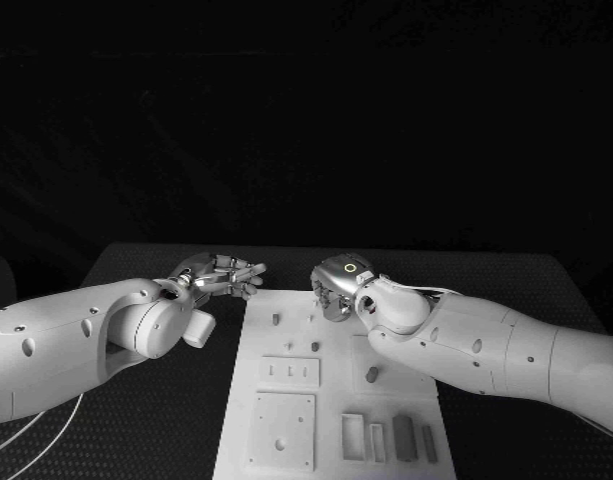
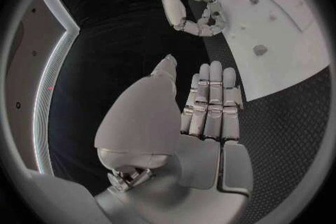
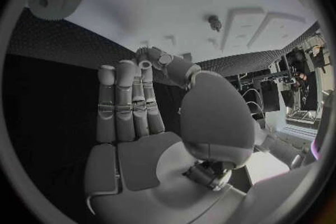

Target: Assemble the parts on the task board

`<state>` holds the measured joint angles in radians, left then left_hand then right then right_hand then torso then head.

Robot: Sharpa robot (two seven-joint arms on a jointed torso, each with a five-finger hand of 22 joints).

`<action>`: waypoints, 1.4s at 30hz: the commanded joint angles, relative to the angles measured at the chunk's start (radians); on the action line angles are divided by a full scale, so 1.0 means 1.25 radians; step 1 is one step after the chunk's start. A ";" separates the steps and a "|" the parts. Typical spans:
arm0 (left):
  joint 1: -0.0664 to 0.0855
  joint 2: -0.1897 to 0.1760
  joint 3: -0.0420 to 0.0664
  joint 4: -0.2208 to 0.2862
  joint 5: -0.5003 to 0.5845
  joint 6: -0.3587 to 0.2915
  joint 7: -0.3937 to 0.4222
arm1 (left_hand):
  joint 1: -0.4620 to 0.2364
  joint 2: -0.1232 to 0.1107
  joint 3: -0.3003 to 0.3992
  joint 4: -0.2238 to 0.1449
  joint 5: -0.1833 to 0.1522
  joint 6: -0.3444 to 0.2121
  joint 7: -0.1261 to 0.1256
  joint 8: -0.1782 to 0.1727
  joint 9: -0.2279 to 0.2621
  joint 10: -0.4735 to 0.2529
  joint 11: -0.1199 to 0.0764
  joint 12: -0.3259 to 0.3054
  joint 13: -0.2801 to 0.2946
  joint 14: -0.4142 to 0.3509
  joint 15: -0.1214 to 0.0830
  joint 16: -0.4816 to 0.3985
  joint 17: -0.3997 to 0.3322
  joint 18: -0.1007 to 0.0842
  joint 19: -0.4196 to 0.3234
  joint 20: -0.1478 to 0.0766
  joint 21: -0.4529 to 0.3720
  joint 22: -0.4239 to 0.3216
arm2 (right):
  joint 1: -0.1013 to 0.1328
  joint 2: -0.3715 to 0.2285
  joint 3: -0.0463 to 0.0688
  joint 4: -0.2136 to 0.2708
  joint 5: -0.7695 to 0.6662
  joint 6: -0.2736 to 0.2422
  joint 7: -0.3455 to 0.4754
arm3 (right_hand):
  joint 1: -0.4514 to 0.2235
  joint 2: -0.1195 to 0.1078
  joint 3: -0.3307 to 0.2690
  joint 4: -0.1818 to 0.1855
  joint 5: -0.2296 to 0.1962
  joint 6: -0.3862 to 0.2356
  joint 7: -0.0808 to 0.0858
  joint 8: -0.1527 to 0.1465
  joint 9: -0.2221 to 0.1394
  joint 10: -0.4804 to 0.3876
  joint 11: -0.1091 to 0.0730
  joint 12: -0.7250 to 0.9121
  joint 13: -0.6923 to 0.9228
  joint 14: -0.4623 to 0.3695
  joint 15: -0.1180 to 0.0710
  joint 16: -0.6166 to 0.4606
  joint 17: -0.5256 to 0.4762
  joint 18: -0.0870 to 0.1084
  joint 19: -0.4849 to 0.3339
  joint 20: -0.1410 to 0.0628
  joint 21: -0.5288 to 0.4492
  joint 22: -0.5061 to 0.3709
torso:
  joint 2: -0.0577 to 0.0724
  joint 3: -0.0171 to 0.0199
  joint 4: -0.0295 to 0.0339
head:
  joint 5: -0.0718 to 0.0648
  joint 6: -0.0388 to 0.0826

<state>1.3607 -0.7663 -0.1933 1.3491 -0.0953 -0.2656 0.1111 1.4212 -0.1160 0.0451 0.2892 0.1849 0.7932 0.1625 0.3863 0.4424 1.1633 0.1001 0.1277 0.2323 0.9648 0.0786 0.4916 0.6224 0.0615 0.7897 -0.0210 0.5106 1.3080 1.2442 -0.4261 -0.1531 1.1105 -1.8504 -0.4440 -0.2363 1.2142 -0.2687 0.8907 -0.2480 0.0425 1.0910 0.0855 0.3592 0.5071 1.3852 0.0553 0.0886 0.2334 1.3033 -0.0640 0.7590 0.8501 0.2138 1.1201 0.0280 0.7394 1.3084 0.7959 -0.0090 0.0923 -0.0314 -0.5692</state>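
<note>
Nearest the camera, on the near end of the task board (image 1: 338,400), loose parts (image 1: 404,438) are seen lying beside rectangular recesses; a small peg (image 1: 373,374) stands at mid-board. Little of the assembly is judged done: most pieces appear unseated and nothing is held. The board lies along the middle of the worktop (image 1: 508,275), reaching its near edge. The left hand (image 1: 220,275) hovers at the board's far left corner, fingers straight and apart, empty. The right hand (image 1: 338,288) is down at the board's far end, fingers extended, also empty. Bare worktop is left on both sides of the board and beyond its far end for moving.
</note>
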 commanded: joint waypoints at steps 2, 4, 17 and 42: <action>0.002 -0.001 0.001 0.012 -0.002 0.004 0.008 | 0.011 0.000 -0.006 0.000 -0.005 0.001 -0.002 -0.005 0.001 0.002 -0.002 -0.003 0.001 0.004 -0.001 -0.005 0.001 0.010 -0.007 -0.001 0.003 0.006 | 0.001 0.011 0.000 -0.017 -0.023 -0.014 -0.009 | 0.006 -0.002 0.019 0.017 0.005 0.007 -0.001 0.003 0.002 0.029 -0.021 0.002 0.008 0.008 -0.012 0.005 0.000 0.038 -0.001 -0.004 -0.002 0.017 | 0.005 -0.0018 0.0047 | -0.003 0.003; 0.003 -0.003 0.001 0.017 -0.002 0.003 0.008 | 0.011 0.000 -0.006 0.000 -0.005 0.001 -0.002 -0.005 0.002 0.002 -0.002 -0.003 0.001 0.004 -0.001 -0.005 0.001 0.010 -0.007 -0.001 0.003 0.006 | 0.001 0.018 0.000 -0.025 -0.023 -0.015 -0.008 | 0.007 -0.002 0.020 0.017 0.005 0.007 -0.001 0.003 0.002 0.029 -0.021 0.002 0.008 0.008 -0.012 0.005 0.000 0.038 -0.001 -0.004 -0.002 0.017 | 0.007 -0.0025 0.0067 | -0.003 0.003; 0.019 -0.011 0.001 0.040 -0.005 -0.002 0.008 | 0.012 0.000 -0.007 0.000 -0.005 0.001 -0.002 -0.006 0.002 0.002 -0.002 -0.003 0.002 0.004 -0.001 -0.006 0.001 0.010 -0.007 -0.001 0.003 0.006 | 0.000 0.028 0.000 -0.029 -0.023 -0.018 -0.007 | 0.007 -0.004 0.021 0.018 0.005 0.007 -0.001 0.003 0.003 0.029 -0.022 0.001 0.008 0.008 -0.012 0.006 0.001 0.038 -0.002 -0.005 -0.001 0.017 | 0.023 -0.0045 0.0176 | -0.007 0.008; 0.021 -0.011 0.001 0.044 -0.006 -0.004 0.008 | 0.013 0.000 -0.009 0.001 -0.005 0.002 -0.002 -0.007 0.004 0.002 -0.002 -0.004 0.002 0.005 -0.001 -0.006 0.002 0.010 -0.007 -0.001 0.003 0.006 | 0.001 0.035 0.000 -0.042 -0.022 -0.005 -0.002 | 0.008 -0.006 0.024 0.019 0.005 0.008 -0.002 0.003 0.004 0.030 -0.022 0.001 0.008 0.007 -0.012 0.007 0.001 0.038 -0.002 -0.005 0.001 0.016 | 0.026 -0.0032 0.0174 | -0.005 0.009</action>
<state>1.3839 -0.7822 -0.1929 1.4015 -0.0980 -0.2688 0.1114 1.4289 -0.1157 0.0399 0.2888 0.1849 0.7931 0.1625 0.3826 0.4461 1.1634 0.1001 0.1277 0.2338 0.9648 0.0786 0.4878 0.6239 0.0535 0.7859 -0.0248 0.5106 1.3075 1.2439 -0.3851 -0.1539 1.0607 -1.8694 -0.4572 -0.2413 1.2128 -0.2781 0.9124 -0.2260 0.0461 1.0943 0.0823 0.3592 0.5108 1.3752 0.0464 0.0851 0.2334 1.3059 -0.0684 0.7630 0.8522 0.2143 1.1198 0.0289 0.7390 1.3077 0.8275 -0.0129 0.1138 -0.0383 -0.5600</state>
